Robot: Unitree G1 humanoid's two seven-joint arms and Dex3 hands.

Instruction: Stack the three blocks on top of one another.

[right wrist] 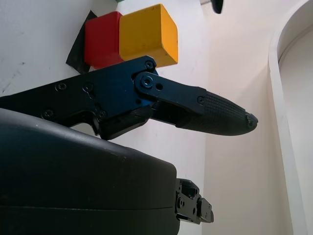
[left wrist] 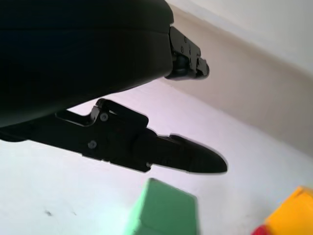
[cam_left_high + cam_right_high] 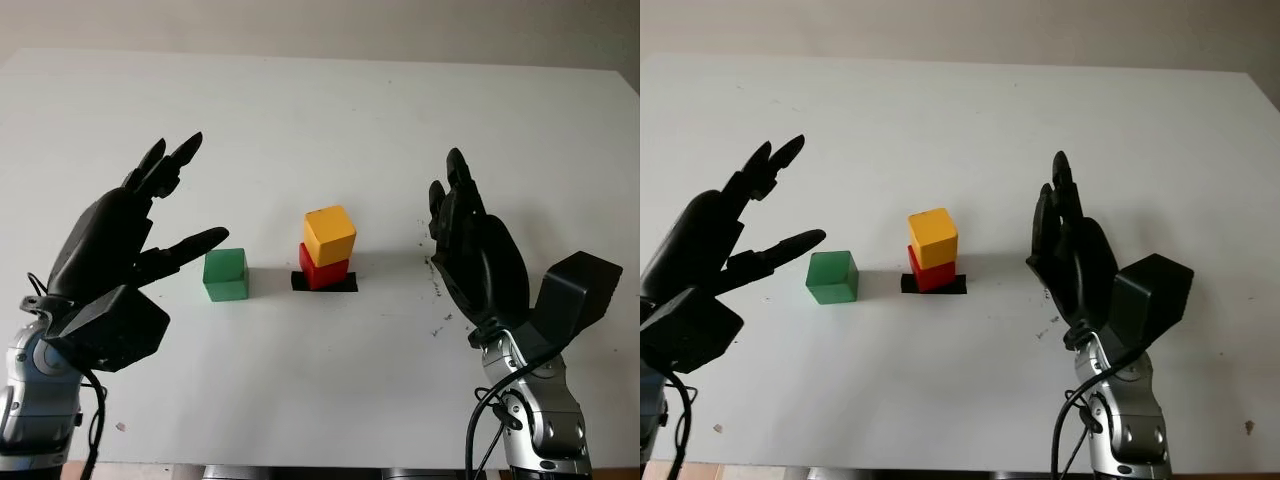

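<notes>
My left hand [image 3: 125, 235] hovers open, holding nothing, just beside the green block [image 3: 226, 274], ready to take it. My right hand [image 3: 475, 250] waits open, clear of the yellow block [image 3: 329, 234] on the red block [image 3: 322, 270].

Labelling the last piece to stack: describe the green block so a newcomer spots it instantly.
On the white table, find the black tape patch at centre holding the yellow block on the red block. The green block sits alone beside that stack, nearest the open left hand, the only unstacked cube.
</notes>
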